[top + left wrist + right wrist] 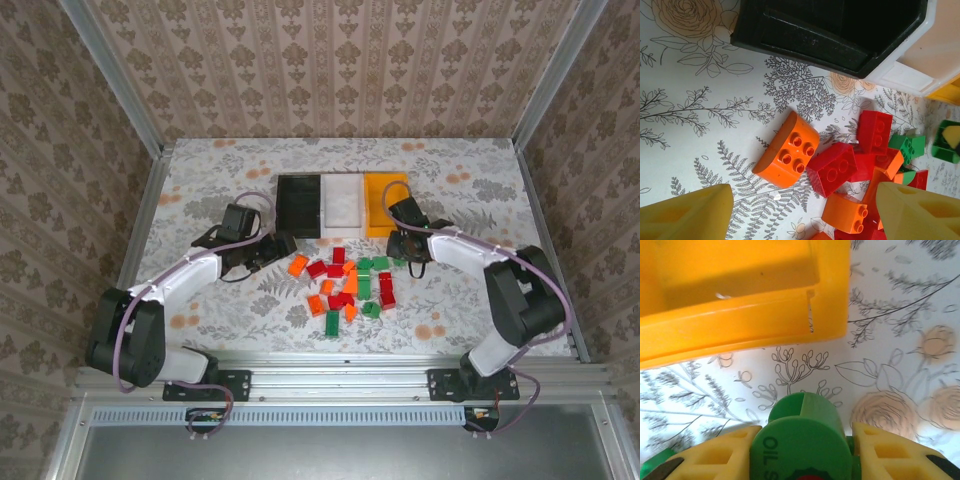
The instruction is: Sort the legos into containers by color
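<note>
The legos [348,285] lie in a loose heap of red, orange and green bricks on the flowered table, in front of the containers. Those are a black bin [297,205], a white bin [342,203] and an orange-yellow bin [381,205], side by side. My right gripper [806,434] is shut on a green lego [810,410] with a round printed face, low over the table just in front of the orange-yellow bin [740,325]. My left gripper [805,220] stands open at the heap's left edge, above an orange rounded brick [787,150] and a red brick [835,167].
The black bin [790,45] and the white bin's corner [905,75] lie just beyond the left gripper. Metal rails [150,200] and patterned walls close in the table on three sides. Bare tablecloth lies to the far left and far right of the heap.
</note>
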Robot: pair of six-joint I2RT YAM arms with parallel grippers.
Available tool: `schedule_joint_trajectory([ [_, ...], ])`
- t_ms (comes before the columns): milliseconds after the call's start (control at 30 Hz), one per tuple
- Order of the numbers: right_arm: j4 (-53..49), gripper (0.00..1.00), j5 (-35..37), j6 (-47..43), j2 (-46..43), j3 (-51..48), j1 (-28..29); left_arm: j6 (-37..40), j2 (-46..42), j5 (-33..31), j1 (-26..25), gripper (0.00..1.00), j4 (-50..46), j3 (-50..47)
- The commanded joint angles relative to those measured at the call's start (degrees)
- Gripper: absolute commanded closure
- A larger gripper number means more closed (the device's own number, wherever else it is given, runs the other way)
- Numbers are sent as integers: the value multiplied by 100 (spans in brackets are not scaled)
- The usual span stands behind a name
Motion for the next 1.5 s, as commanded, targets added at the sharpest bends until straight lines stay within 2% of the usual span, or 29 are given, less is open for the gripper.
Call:
schedule_joint_trajectory([
  [0,-320,77,398,-238,-687,218,69,28,-144,200,-21,23,17,59],
  [133,-450,76,544,-698,-280,1059,-51,-182,23,604,-414,22,677,39],
  [267,-564,76,436,-1081,988,2252,-303,-208,308,731,-928,24,787,303],
  [367,-816,75,415,-1238,1770,3102,-353,-265,75,628,-956,24,795,176],
  [467,-1111,72,304,-1315,2223,3694,-355,-70,-234,466,-913,22,405,148],
  [567,-1238,59,345,-1299,2364,3924,-360,183,-437,355,-859,21,-107,220],
  [667,-1154,51,345,-1306,2140,3832,-355,236,-632,290,-783,21,-230,171],
  [833,-1168,44,440,-1391,1396,3574,-314,258,-798,277,-622,19,-241,117],
  [933,-1203,43,430,-1437,1200,3462,-314,305,-758,303,-561,19,-217,145],
  [1100,-1394,43,263,-1463,1488,3622,-257,319,-582,428,-533,19,-181,211],
  [1167,-1249,44,275,-1395,1084,3174,-117,329,-602,388,-532,19,-207,175],
  [1333,-1309,47,222,-821,-159,1403,402,354,-579,-317,-432,21,-470,-46],
  [1467,-1362,49,48,-442,-782,259,938,241,-279,-84,-356,25,-279,-179],
])
